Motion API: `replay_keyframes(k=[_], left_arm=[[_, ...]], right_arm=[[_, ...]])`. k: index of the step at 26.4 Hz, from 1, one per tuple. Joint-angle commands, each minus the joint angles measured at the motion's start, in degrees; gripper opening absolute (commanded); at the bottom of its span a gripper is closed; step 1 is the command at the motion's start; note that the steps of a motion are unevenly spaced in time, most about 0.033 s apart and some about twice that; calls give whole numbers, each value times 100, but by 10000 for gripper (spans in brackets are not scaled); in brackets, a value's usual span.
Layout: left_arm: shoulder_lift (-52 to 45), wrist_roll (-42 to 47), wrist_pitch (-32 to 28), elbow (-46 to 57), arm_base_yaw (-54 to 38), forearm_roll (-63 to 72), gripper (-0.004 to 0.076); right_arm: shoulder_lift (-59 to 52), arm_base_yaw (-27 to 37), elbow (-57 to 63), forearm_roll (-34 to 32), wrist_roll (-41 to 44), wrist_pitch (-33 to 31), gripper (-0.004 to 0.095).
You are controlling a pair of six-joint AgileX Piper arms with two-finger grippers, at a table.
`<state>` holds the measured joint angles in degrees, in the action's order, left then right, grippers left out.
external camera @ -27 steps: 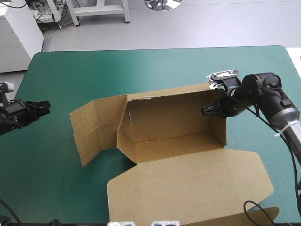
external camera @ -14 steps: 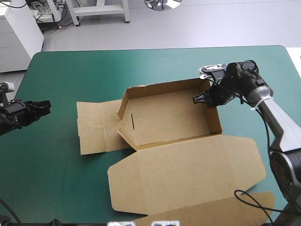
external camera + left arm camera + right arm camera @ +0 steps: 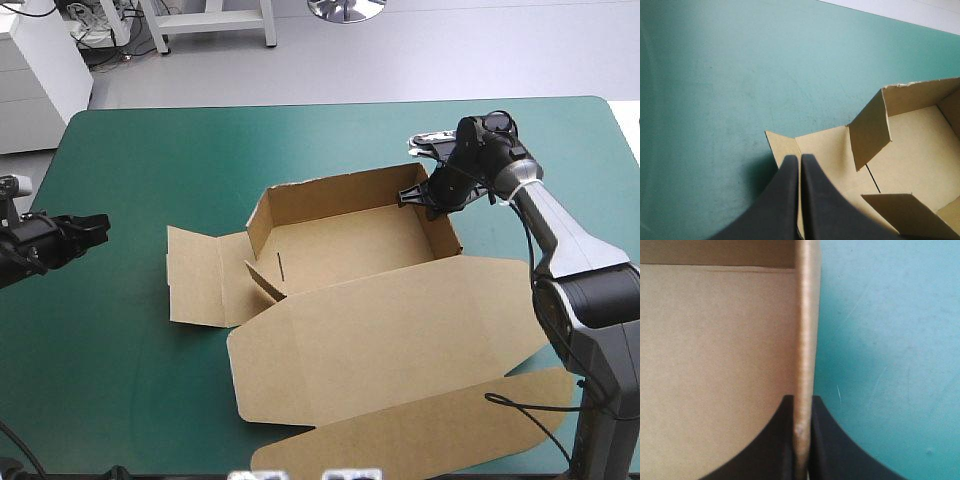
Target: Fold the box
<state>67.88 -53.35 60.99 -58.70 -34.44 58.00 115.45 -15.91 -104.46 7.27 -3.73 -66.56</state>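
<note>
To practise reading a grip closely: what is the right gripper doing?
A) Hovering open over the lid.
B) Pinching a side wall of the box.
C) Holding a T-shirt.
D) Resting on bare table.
B: in the right wrist view the right gripper is shut on an upright wall edge of the box.

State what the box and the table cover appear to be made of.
The box: brown paperboard, matte; it holds crisp creases, and the wall edge in the right wrist view looks thin and fibrous, likely cardboard. The cover: teal-green, smooth, faintly sheened sheet with fine scratches, perhaps vinyl or rubber mat.
</note>
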Motion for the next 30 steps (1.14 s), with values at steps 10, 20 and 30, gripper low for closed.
replay_keyframes(k=[10, 20, 30], left_arm=[[-90, -20, -59, -182, 36, 399, -10], [-90, 2, -11, -182, 36, 399, -10], [-90, 2, -9, -182, 36, 399, -10]], right_arm=[[-180, 31, -1009, 45, -178, -531, 590], [-810, 8, -665, 206, -37, -542, 648], [-867, 8, 187, 2, -263, -494, 648]])
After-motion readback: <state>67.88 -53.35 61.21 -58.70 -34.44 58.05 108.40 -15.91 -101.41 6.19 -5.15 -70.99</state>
